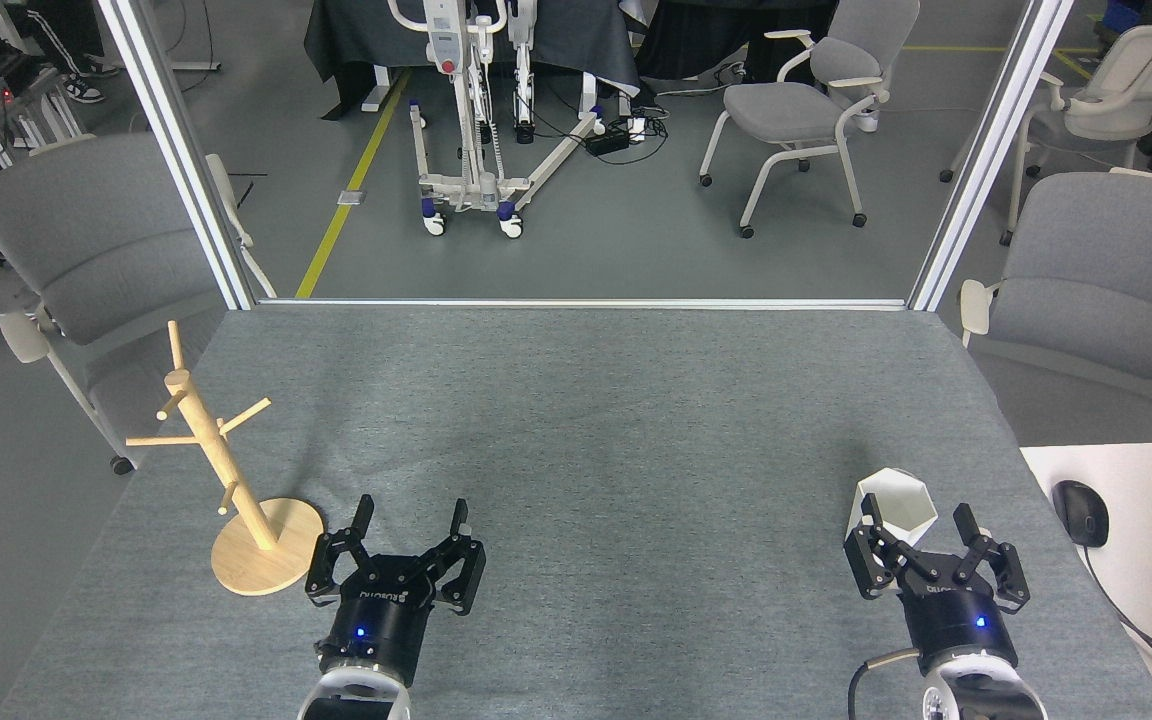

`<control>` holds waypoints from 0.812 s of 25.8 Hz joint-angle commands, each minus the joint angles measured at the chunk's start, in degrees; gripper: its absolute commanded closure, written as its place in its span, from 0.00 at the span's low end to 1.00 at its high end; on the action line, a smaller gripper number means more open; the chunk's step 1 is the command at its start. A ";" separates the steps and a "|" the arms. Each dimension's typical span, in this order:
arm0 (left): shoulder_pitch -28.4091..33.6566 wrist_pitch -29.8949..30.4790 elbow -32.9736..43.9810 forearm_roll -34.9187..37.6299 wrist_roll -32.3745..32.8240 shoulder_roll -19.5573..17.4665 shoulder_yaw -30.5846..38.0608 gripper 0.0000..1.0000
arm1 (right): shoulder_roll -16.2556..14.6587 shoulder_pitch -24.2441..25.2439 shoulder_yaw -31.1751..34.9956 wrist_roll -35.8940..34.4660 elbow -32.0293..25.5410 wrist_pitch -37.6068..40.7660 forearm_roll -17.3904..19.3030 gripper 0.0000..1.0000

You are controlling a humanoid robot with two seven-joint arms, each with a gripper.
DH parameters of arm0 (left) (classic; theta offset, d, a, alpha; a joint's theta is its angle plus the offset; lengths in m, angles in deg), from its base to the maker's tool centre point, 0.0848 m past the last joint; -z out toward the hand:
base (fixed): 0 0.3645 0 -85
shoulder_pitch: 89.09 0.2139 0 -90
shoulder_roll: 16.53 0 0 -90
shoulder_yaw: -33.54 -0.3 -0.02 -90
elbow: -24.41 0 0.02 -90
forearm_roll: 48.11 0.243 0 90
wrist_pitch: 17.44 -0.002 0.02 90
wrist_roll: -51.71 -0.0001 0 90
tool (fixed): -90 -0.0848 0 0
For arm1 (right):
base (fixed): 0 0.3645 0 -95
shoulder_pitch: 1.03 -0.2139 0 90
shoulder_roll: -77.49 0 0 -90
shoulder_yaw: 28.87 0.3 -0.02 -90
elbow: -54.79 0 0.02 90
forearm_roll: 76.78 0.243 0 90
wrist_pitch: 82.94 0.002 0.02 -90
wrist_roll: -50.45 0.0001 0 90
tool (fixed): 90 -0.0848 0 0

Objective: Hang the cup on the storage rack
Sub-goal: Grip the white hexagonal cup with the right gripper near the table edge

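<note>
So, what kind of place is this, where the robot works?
Most likely a robotics lab or test room, not a home. The grey table stands inside a metal frame, a wheeled lift stand with cables on the floor is behind it, and grey office chairs stand around.
</note>
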State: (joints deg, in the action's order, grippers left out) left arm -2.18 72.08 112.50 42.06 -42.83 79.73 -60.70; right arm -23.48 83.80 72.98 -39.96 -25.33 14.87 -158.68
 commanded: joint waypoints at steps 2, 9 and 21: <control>0.02 -0.13 -0.20 0.00 0.06 0.33 -0.33 0.00 | -1.16 1.04 2.82 -0.20 5.06 -0.43 0.15 0.01; 0.10 -0.40 -0.37 0.00 0.06 0.33 -0.33 0.00 | -1.16 0.43 3.44 -0.12 8.14 -0.17 0.07 0.01; 0.19 -0.40 -0.81 0.09 -0.03 0.24 -0.24 0.00 | -1.07 -4.32 -0.08 -2.31 15.17 -0.17 -0.20 0.01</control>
State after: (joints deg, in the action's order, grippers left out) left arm -2.00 71.66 111.70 42.14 -42.83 79.99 -60.95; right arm -24.55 79.92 73.43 -40.61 -10.93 14.69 -158.85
